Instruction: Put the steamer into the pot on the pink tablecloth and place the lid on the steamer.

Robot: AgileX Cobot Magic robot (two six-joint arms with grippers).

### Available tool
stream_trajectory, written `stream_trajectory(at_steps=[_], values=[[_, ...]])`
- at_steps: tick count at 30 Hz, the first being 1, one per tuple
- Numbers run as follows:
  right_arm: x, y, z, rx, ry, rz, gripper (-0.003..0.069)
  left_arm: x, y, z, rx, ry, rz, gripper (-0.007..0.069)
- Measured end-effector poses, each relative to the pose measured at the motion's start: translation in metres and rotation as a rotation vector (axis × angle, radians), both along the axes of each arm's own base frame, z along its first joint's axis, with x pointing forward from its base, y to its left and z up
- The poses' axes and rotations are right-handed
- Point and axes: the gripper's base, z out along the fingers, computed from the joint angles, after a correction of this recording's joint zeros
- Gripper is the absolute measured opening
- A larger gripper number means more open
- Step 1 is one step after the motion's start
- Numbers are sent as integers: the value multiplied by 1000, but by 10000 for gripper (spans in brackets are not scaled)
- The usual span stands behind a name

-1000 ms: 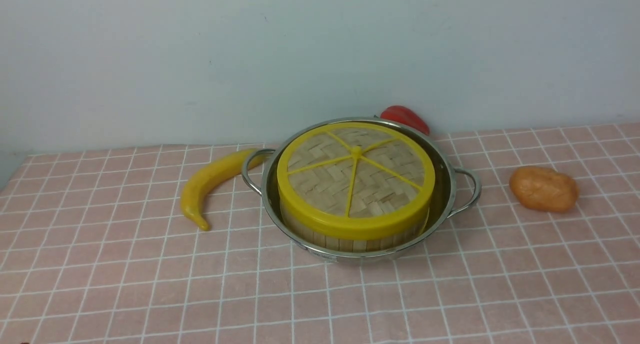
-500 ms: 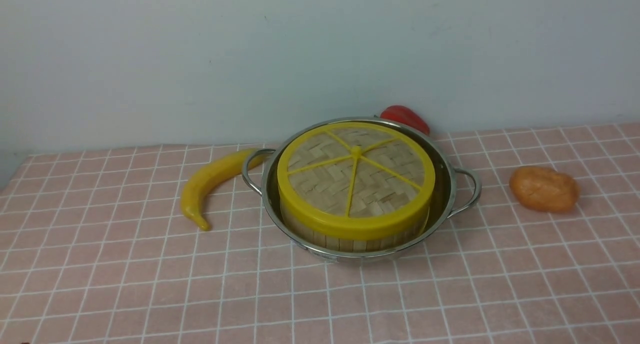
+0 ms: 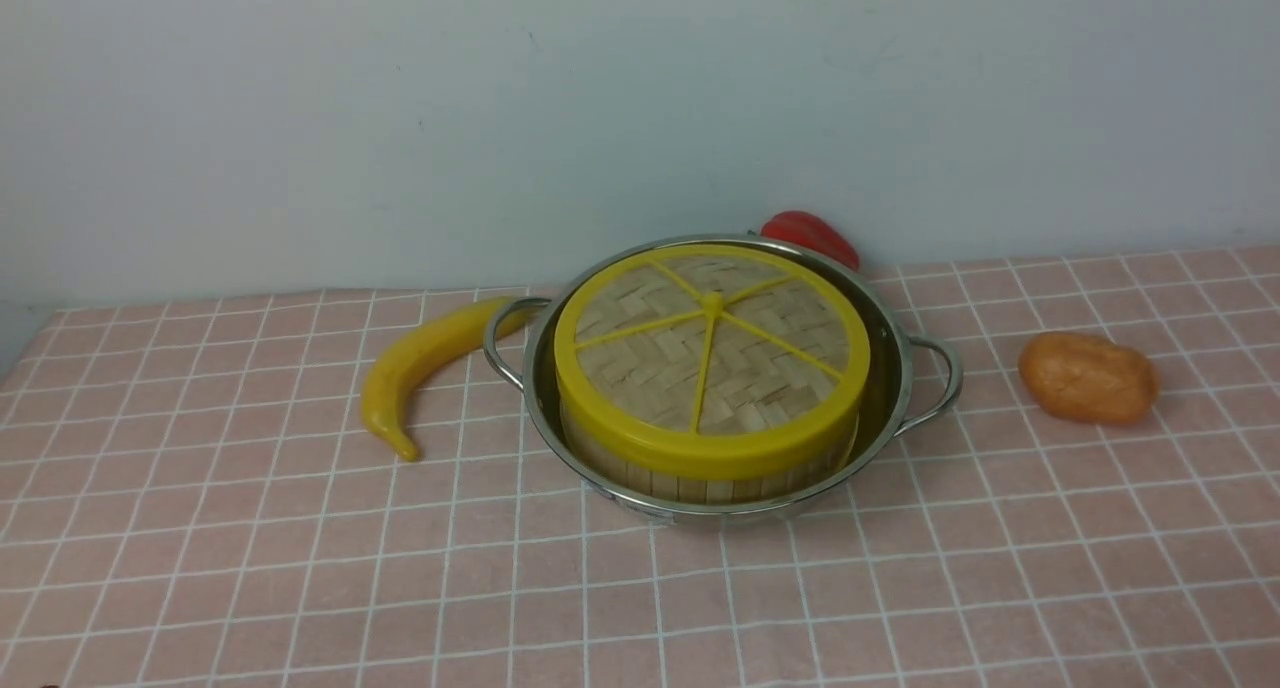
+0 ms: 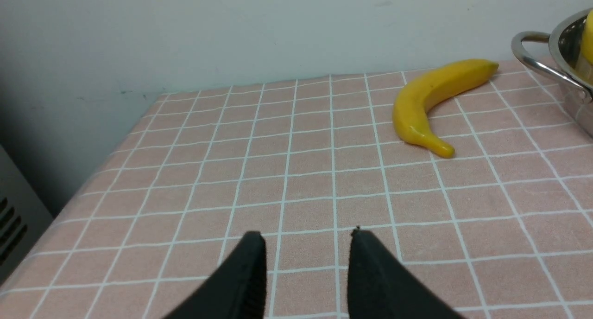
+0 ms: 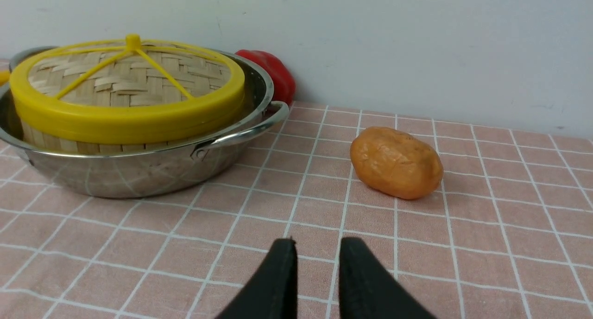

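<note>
The steel pot (image 3: 893,363) stands on the pink tablecloth (image 3: 300,568) near the back wall. Inside it sits the steamer (image 3: 700,486), of which only the slat sides show below the lid. The lid (image 3: 710,348), woven with a yellow rim and spokes, rests flat on top of the steamer. Neither gripper shows in the front view. In the left wrist view my left gripper (image 4: 306,235) hangs open over bare cloth, far from the pot's handle (image 4: 533,54). My right gripper (image 5: 318,241) is open and empty over the cloth, short of the pot (image 5: 139,170) and lid (image 5: 125,85).
A yellow banana (image 3: 420,363) lies just left of the pot, close to its handle. A red pepper (image 3: 810,236) sits behind the pot against the wall. An orange potato-like lump (image 3: 1087,378) lies to the pot's right. The cloth's left edge drops off beyond the banana.
</note>
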Motion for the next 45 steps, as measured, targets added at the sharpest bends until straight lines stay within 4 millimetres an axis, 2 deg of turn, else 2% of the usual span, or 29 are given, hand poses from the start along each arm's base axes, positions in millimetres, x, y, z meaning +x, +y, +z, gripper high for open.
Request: stream_trajectory(at_steps=[23, 45], values=[[0, 0, 0, 0, 0, 0, 236, 0, 0, 0, 0, 0, 0, 244], [0, 0, 0, 0, 0, 0, 240, 0, 0, 0, 0, 0, 0, 244]])
